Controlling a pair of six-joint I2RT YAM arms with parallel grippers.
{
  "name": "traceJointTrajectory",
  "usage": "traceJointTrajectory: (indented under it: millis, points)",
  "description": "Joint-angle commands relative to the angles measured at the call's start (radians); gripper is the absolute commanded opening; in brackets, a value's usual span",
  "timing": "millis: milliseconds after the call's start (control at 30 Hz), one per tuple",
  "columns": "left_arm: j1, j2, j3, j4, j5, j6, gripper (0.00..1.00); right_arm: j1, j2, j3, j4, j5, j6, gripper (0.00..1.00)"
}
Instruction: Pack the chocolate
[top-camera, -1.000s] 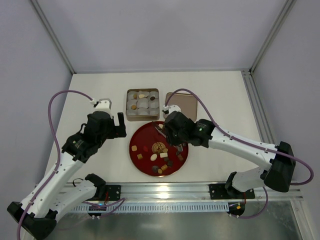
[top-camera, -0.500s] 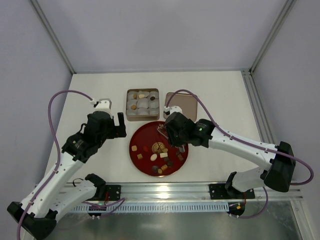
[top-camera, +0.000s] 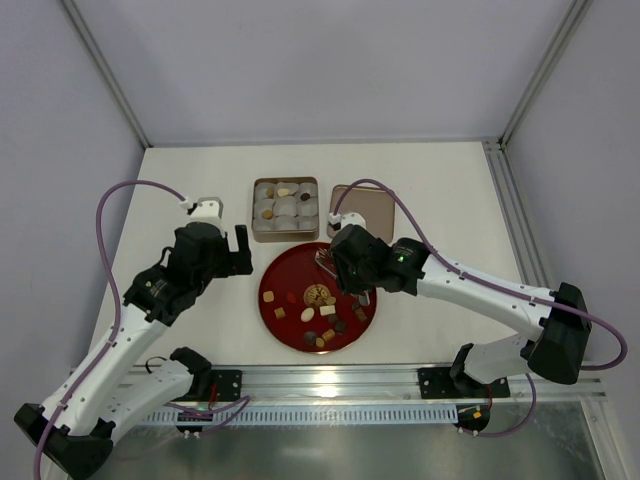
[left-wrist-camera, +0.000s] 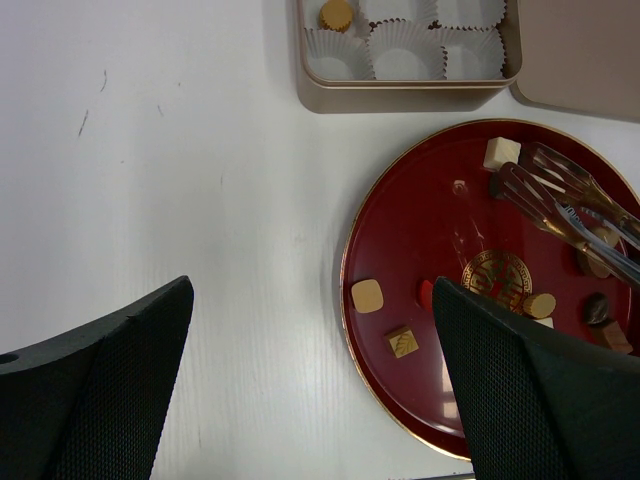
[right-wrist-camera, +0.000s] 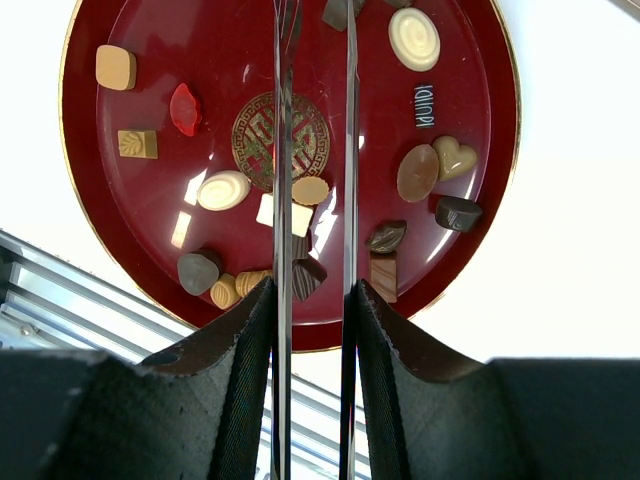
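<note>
Many small chocolates in brown, tan, cream and red lie on the red plate. My right gripper is shut on metal tongs above the plate's far right part. In the right wrist view the gripper holds the tongs' two arms a little apart over the chocolates. The tong tips sit by a cream square and a dark piece at the plate's far edge. My left gripper is open and empty over bare table left of the plate.
A tan tin with white paper cups, a few holding chocolates, stands just beyond the plate. Its lid lies to the tin's right. A metal rail runs along the near table edge.
My right gripper and the tongs have shifted very slightly to the right. My left arm has not moved.
</note>
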Motion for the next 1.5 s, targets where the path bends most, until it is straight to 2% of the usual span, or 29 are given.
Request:
traceJointTrajectory:
  millis: [0, 900, 1200, 1333, 1467]
  points:
    - [0.000, -0.018, -0.004, 0.033, -0.007, 0.004, 1.00, -0.002, 0.007, 0.017, 0.011, 0.020, 0.013, 0.39]
    - [0.000, -0.024, -0.006, 0.029, -0.012, 0.009, 1.00, -0.002, 0.060, -0.014, 0.038, 0.023, 0.018, 0.41]
    - [0.000, -0.024, -0.006, 0.029, -0.014, 0.009, 1.00, -0.002, 0.076, -0.017, 0.049, 0.017, 0.013, 0.38]
    - [0.000, -0.024, -0.006, 0.027, -0.014, 0.007, 1.00, -0.002, 0.070, -0.016, 0.046, 0.021, 0.013, 0.31]
    - [0.000, -0.025, -0.006, 0.029, -0.012, 0.007, 1.00, -0.002, 0.059, -0.014, 0.034, 0.024, 0.010, 0.30]
